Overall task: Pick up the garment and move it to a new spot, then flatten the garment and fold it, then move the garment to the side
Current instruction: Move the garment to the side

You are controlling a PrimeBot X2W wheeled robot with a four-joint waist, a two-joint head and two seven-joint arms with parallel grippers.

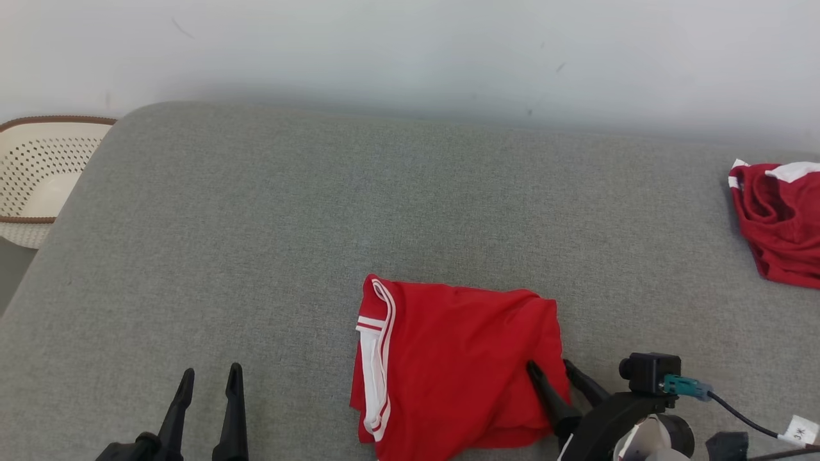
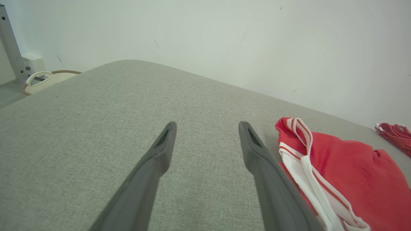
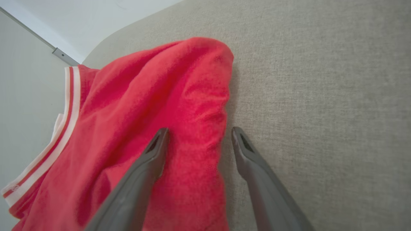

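Two grippers are showing at the near edge of the grey fabric-covered surface (image 1: 307, 211), and we are recording both with their fingers spread wide.

The left gripper (image 1: 211, 370) is sitting at the near left, over bare grey cloth. In the left wrist view this gripper (image 2: 208, 125) is holding nothing, and the red garment (image 2: 353, 170) is lying just to the right of its right finger.

We are finding the red garment (image 1: 448, 365) lying on the surface near the front edge, right of centre. It is lying in a rough, bunched rectangle with creases across its top layer. Its white band with red stripes is running along the left edge.

The right gripper (image 1: 550, 365) is standing at the garment's right edge. In the right wrist view this gripper (image 3: 199, 130) is straddling that edge: one finger is lying over the red cloth (image 3: 144, 106), the other over the grey surface just beside it. We are seeing no pinch on the fabric. We cannot tell whether the fingertips are touching it.

A second red garment (image 1: 778, 221) with white trim is lying crumpled at the far right, well apart from the first; it is also showing in the left wrist view (image 2: 393, 133).

A cream perforated basket (image 1: 38, 173) with a brown rim is standing off the surface's left end.

A pale wall (image 1: 410, 51) is running behind the far edge.
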